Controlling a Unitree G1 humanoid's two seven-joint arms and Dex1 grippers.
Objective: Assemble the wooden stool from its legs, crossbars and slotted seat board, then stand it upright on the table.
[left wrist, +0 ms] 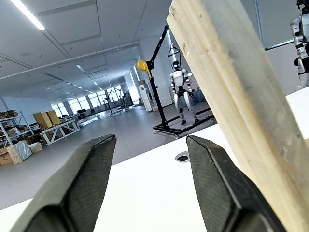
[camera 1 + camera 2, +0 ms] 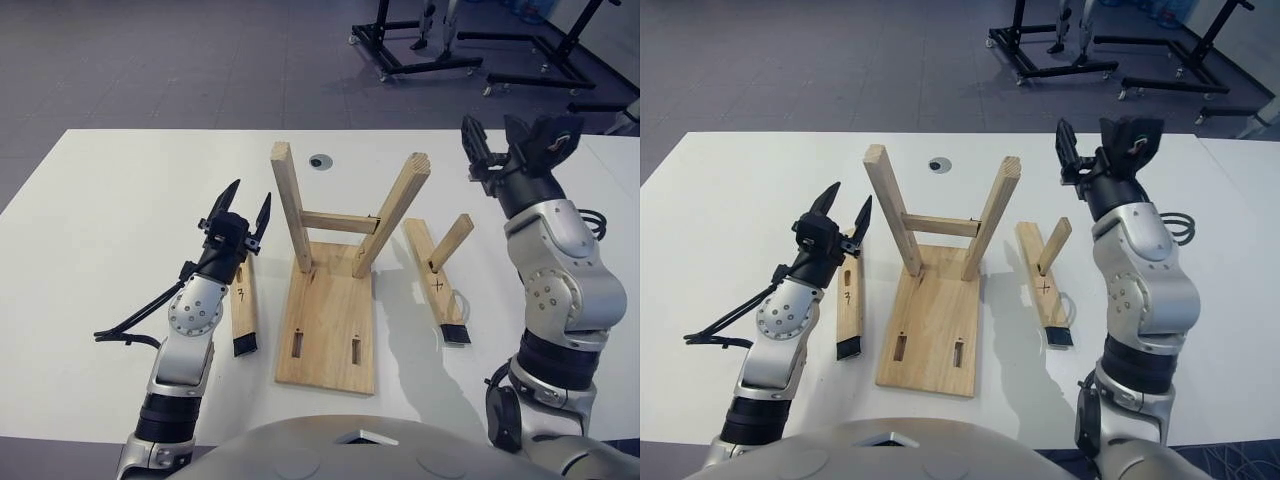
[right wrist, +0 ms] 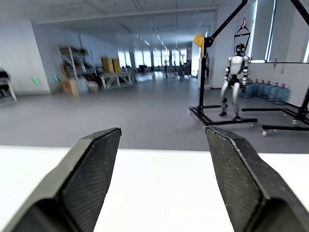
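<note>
Pale wooden slotted seat board (image 2: 330, 340) lies flat on the white table (image 2: 100, 220), two upright legs (image 2: 292, 205) and a crossbar (image 2: 340, 222) seated in its far slots. Left gripper (image 2: 251, 192), part open and empty, hovers above a loose wooden leg (image 2: 243, 315) beside it; right gripper (image 2: 490, 125) likewise part open, raised. Advise mid-length grasp, end square to slot.

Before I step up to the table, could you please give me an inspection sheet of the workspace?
Surface: white table, cable hole at far middle.
Job's things: seat board flat; two legs stand in its far end, joined by a crossbar; near slots empty; loose leg lying left; second leg with a second crossbar plugged in, lying right.
Clutter: thin pale loop beside the second leg, unclear.
Tools: left tool open near the loose leg; right tool open, raised far right.
Cables: black cable at near left.
Surroundings: grey floor, black wheeled stands.
</note>
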